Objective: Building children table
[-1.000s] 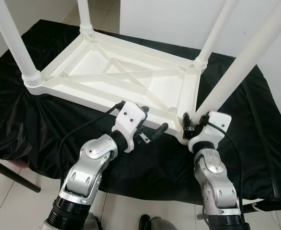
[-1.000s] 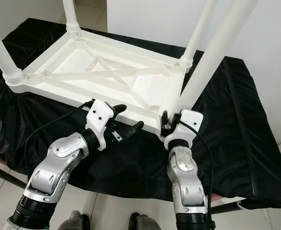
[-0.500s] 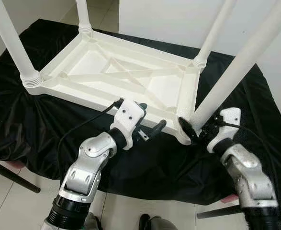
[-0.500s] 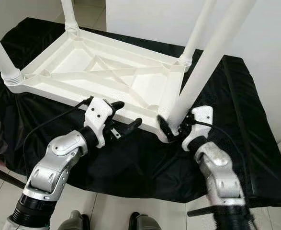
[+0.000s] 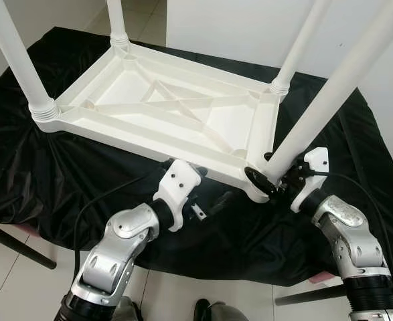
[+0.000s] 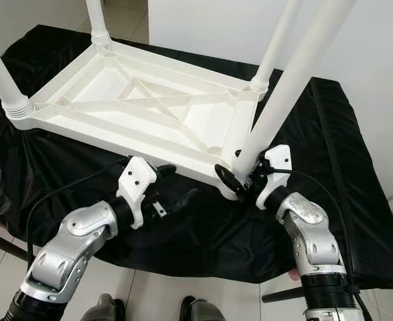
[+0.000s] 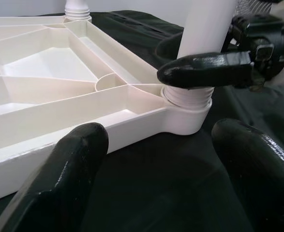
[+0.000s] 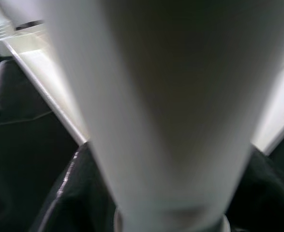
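Right up close I see a blurred white table leg (image 8: 166,111) running down the middle, the white tabletop's edge (image 8: 40,72) behind it, and black cloth (image 8: 25,145) spread dark on both sides.

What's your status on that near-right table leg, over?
Right gripper clamped on near-right leg at its socket. Left gripper open, beside the upturned table top. Nothing blocking.

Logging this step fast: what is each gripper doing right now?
Left gripper: open, empty, beside the tabletop.
Right gripper: shut on the near table leg at its base.
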